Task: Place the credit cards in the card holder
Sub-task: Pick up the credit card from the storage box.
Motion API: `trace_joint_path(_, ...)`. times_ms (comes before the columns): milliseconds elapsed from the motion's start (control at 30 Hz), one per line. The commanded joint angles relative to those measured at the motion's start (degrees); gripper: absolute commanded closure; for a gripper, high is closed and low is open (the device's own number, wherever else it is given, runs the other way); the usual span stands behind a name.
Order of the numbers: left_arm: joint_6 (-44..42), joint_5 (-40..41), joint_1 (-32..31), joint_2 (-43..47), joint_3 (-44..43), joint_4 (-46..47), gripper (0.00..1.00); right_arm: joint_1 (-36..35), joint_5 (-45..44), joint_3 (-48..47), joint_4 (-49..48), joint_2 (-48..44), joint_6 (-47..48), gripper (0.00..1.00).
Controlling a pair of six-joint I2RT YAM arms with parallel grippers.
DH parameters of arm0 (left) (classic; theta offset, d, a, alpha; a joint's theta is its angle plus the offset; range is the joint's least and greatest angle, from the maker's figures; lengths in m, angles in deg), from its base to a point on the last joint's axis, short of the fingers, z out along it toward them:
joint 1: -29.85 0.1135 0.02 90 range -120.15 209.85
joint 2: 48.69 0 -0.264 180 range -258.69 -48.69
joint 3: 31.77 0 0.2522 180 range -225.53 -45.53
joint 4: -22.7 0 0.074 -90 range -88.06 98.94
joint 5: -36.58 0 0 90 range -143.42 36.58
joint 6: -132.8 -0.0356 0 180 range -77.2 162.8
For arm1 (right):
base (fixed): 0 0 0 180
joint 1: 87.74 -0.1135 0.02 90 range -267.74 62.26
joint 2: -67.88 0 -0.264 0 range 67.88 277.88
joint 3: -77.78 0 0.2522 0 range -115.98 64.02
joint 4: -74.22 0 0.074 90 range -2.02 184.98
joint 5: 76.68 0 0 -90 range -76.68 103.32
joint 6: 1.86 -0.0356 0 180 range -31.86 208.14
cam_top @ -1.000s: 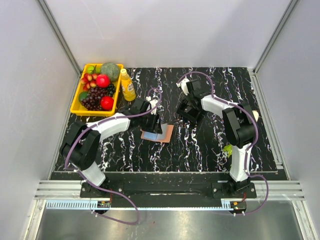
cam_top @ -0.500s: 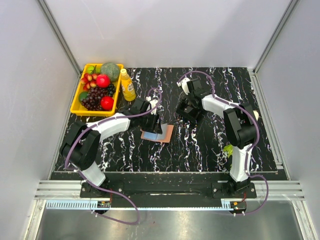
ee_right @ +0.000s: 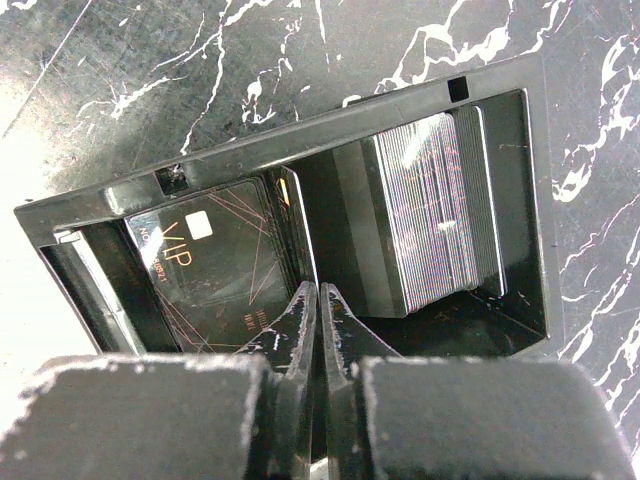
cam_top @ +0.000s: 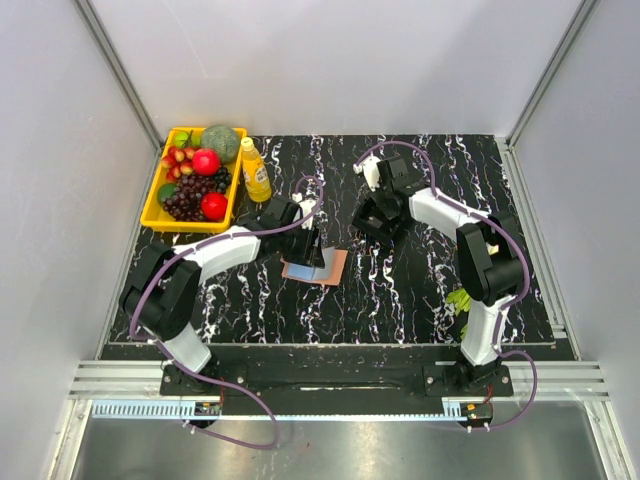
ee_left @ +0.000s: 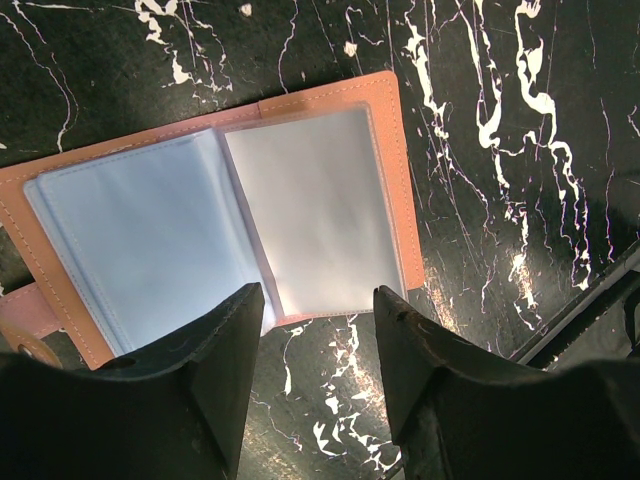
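The tan card holder (cam_top: 334,267) (ee_left: 385,150) lies open on the black marbled table, its clear sleeves facing up. My left gripper (cam_top: 312,246) (ee_left: 318,295) hovers open over its near edge with only table between the fingers. The black open box (cam_top: 380,226) (ee_right: 350,125) holds an upright stack of credit cards (ee_right: 435,215) and a dark glossy VIP card (ee_right: 215,260) leaning at its left end. My right gripper (cam_top: 370,220) (ee_right: 318,290) reaches into the box. Its jaws are pressed together on the thin right edge of the leaning dark card.
A yellow tray (cam_top: 150,210) of fruit stands at the back left with a yellow bottle (cam_top: 255,170) beside it. A small green object (cam_top: 458,298) lies by the right arm's lower link. Grey walls close off the table's sides and back.
The right gripper's jaws have closed inside the black box, and the right arm has shifted slightly. The left arm and the card holder have not moved.
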State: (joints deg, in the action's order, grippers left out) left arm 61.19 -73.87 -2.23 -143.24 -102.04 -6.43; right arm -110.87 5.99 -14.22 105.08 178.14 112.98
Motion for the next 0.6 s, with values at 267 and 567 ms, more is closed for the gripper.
trace_joint_path(267, -0.73, -0.47, -0.09, 0.59, -0.09, 1.67, 0.47, -0.07, 1.71, -2.45, 4.26, 3.29, -1.37, 0.86)
trace_joint_path(567, -0.73, -0.12, -0.09, 0.41, -0.18, 1.49, 0.47, -0.07, 3.81, -3.06, 5.92, 3.65, -1.38, 0.85)
